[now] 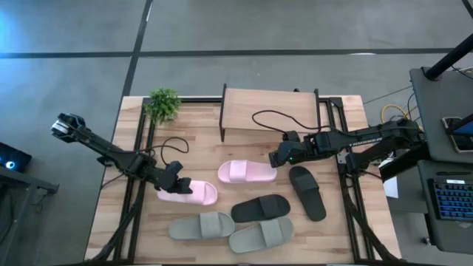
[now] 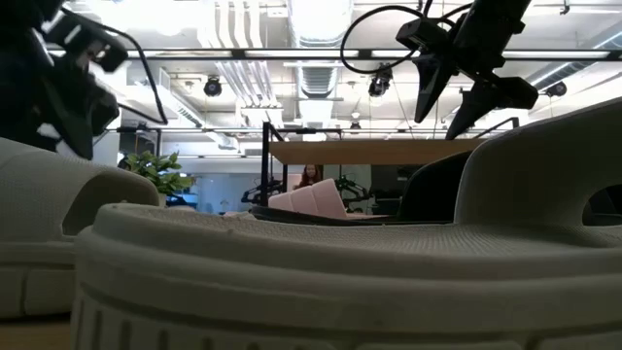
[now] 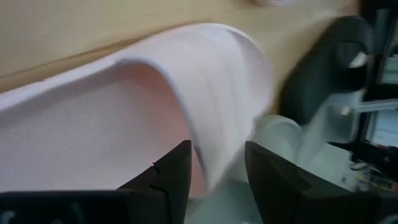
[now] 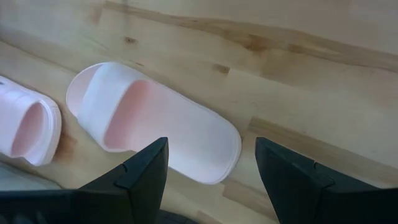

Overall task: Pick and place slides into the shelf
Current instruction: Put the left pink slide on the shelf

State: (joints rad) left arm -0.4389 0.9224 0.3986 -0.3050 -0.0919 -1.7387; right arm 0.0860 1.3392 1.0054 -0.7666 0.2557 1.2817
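While the left arm reaches low across the tabletop (image 1: pixel 111 222), its left end effector (image 1: pixel 174 181) is poised part open over the strap of one pale pink slide (image 1: pixel 198 193). The right end effector (image 1: pixel 275 157) hovers released beside the other pink slide (image 1: pixel 247 172), near the plank-topped shelf (image 1: pixel 270 111). Smooth moulded foam; no legible markings.
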